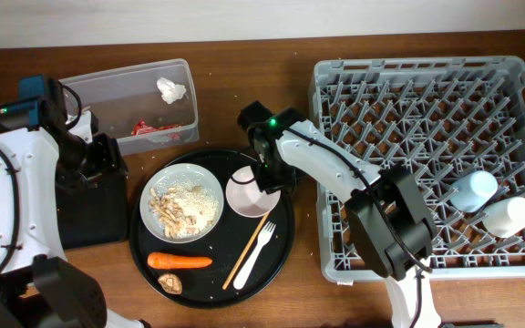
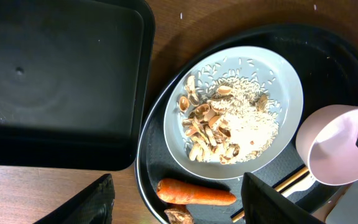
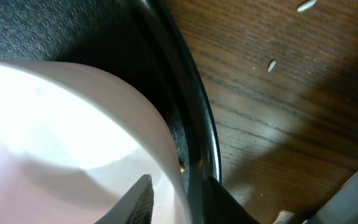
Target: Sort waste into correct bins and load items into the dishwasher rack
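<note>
We have the right gripper [image 3: 178, 182] straddling the pink bowl's rim: one finger inside the wall, one outside, jaws narrow on the rim. The round black tray [image 3: 194, 112] edge runs just outside the outer finger. Our left gripper [image 2: 178, 180] hangs with jaws wide, holding nothing. The carrot [image 2: 197, 193] lies well clear of its fingertips, and the plate [image 2: 288, 93] of scraps [image 2: 229, 124] sits just beyond them.

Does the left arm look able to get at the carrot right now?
Probably yes: the carrot lies bare on the round tray, the left pincer hangs open nearby, and the right pincer is away at the pink bowl.
</note>
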Robot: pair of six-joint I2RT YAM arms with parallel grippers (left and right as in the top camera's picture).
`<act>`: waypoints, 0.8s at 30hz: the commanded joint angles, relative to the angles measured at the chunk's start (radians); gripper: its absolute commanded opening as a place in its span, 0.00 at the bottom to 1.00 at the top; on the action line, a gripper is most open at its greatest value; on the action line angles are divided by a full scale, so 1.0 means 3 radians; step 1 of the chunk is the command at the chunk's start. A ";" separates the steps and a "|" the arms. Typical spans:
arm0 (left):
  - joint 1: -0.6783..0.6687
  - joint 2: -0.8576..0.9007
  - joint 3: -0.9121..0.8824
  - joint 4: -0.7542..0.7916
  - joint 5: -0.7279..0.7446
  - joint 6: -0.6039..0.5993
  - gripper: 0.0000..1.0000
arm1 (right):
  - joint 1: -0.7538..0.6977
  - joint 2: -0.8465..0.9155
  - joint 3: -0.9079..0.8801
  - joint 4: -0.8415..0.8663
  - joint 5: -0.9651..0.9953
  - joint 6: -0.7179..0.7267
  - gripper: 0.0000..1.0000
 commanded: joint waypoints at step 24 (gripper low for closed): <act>0.0003 -0.0053 0.0020 0.0004 0.0034 -0.0032 0.65 | -0.0121 -0.0080 0.0229 -0.0266 0.0005 0.0020 0.15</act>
